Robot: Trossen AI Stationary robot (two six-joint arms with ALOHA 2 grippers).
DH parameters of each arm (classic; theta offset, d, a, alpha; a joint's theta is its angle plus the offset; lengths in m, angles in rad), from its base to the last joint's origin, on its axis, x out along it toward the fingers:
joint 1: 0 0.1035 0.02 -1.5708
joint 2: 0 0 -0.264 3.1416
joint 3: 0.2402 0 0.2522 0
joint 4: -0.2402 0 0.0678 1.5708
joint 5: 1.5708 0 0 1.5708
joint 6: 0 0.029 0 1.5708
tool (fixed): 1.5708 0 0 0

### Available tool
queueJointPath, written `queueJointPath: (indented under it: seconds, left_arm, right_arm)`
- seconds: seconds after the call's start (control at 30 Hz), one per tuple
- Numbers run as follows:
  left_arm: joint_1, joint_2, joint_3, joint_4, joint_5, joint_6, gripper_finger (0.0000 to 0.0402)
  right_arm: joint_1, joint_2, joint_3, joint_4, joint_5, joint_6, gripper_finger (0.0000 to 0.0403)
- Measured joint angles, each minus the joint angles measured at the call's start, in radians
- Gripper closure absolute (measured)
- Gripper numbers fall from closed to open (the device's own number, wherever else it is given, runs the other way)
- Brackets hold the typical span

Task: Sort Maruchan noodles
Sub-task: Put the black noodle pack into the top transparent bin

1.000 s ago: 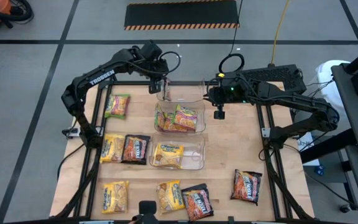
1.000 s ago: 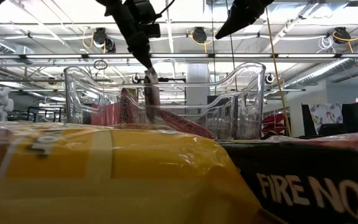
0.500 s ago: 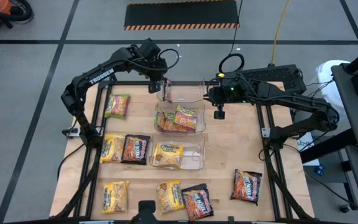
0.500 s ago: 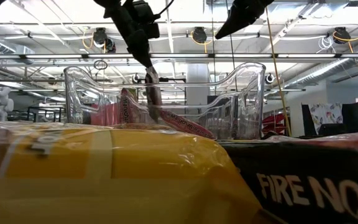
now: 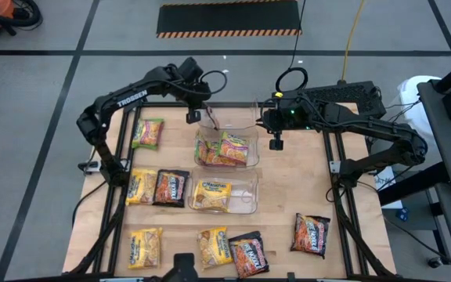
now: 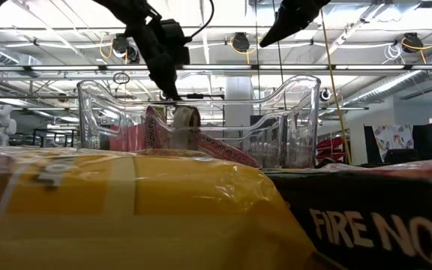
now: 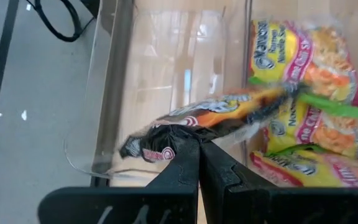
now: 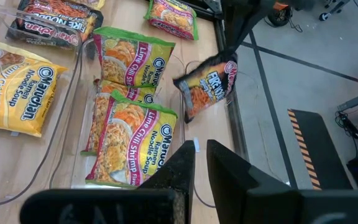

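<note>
The left arm reaches from the table's left edge across to the far middle, elbow high, and its left gripper (image 5: 203,110) hangs above the far end of a clear bin (image 5: 253,149), fingers pinched together on the corner of a dark fire-noodle packet (image 7: 219,115). That packet dangles tilted, one end in the grip and the other sloping down into the bin; its wrapper is black with orange and red print, creased where it is clamped. The right arm stretches from the table's right edge toward the far middle, forearm level, and the right gripper (image 5: 276,143) sits just beside the same bin's right wall, its fingers a narrow gap apart with nothing between them.

Inside the next bin nearer lie 3 lime chili shrimp packets (image 8: 128,140), green-edged with pink and yellow panels, overlapping one another flat on the floor of the bin. A 3rd clear bin (image 5: 247,204), nearer still, holds 1 yellow chicken packet (image 5: 211,194). Loose on the wood: 1 green packet (image 5: 148,133) near the far-left corner, a yellow packet (image 5: 142,186) and a dark packet (image 5: 171,188) touching side by side at the left edge, and along the near edge 2 yellow packets (image 5: 146,247) and 2 dark ones (image 5: 311,234)
</note>
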Motion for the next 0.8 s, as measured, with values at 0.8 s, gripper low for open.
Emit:
queueJointPath:
  seconds: [0.8]
  left_arm:
    - [0.081,0.000,-0.037,0.001,-0.121,0.129,0.0392]
  right_arm:
    - [0.000,0.000,0.000,0.000,0.000,0.000,0.0367]
